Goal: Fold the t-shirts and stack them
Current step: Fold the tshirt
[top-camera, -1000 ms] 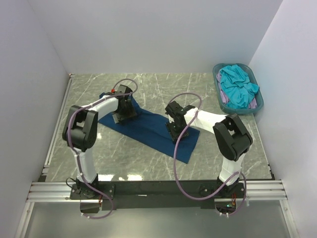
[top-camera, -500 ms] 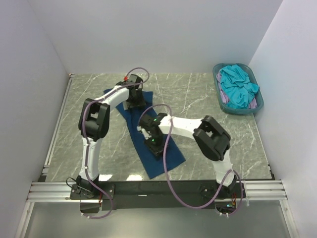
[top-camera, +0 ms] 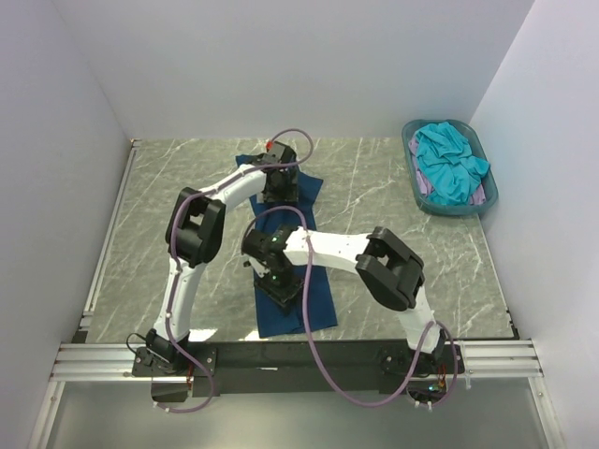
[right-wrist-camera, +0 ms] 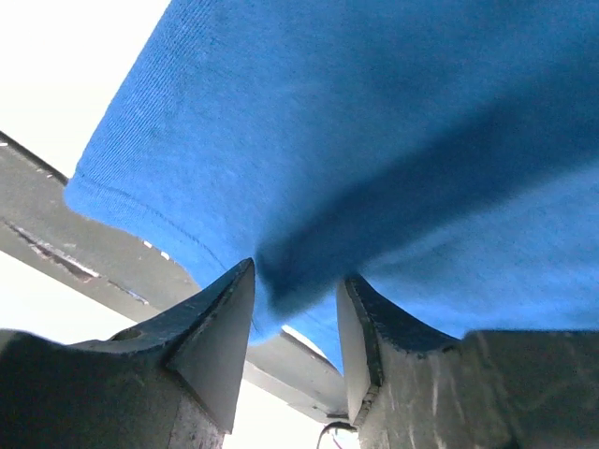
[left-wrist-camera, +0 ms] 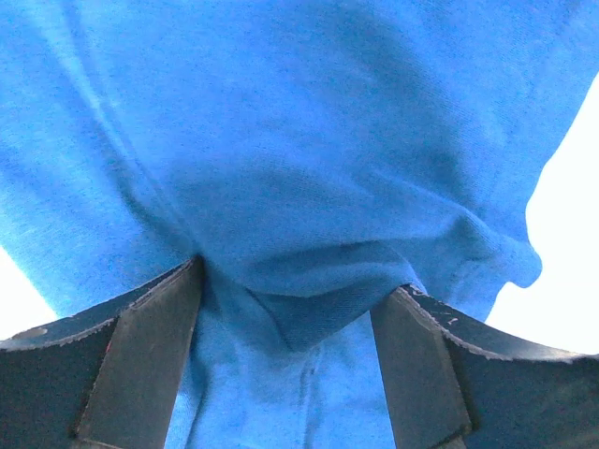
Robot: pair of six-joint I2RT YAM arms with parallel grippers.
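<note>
The navy t-shirt [top-camera: 323, 313], folded into a long narrow strip, lies on the marble table running from far to near. My left gripper [top-camera: 281, 187] is at its far end and open around a bunched fold of the cloth [left-wrist-camera: 309, 299]. My right gripper [top-camera: 279, 285] is near its front end and partly open around a pinch of the same shirt [right-wrist-camera: 299, 271]. The white chest print is hidden. The turquoise t-shirt [top-camera: 449, 164] lies crumpled in the basket, with the lilac one [top-camera: 423, 185] showing beneath it.
The teal plastic basket [top-camera: 409, 154] stands at the far right corner against the right wall. White walls close in the table on the left, back and right. The black base rail [top-camera: 299, 357] runs along the near edge.
Both grippers have swung the navy strip round: it lay slanting across the table from left to right and now runs from far to near. The left gripper moved far and right, the right gripper left and nearer.
</note>
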